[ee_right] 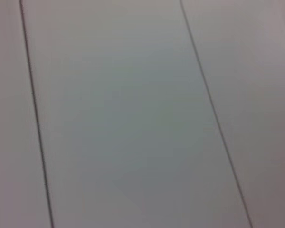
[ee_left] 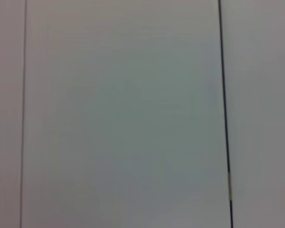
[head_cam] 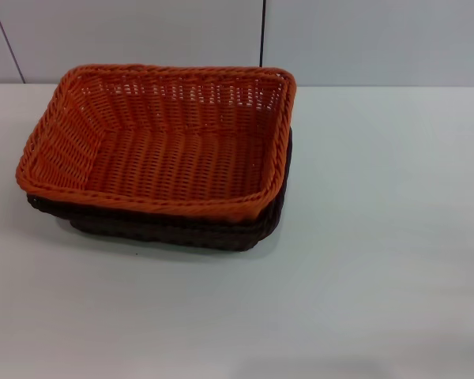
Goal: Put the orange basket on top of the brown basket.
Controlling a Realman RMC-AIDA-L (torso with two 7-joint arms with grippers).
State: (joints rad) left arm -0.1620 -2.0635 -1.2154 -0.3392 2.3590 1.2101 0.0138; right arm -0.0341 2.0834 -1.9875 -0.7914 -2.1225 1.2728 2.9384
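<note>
The orange basket [head_cam: 162, 142] sits nested on top of the brown basket [head_cam: 189, 229] on the white table, left of centre in the head view. Only the brown basket's rim and lower front and right side show beneath the orange one. The orange basket is empty and sits roughly level, slightly offset from the brown one. Neither gripper shows in any view. Both wrist views show only pale wall panels with dark seams.
The white table [head_cam: 379, 260] spreads around the baskets. A pale panelled wall [head_cam: 142, 31] with a dark vertical seam [head_cam: 262, 31] stands behind the table's far edge.
</note>
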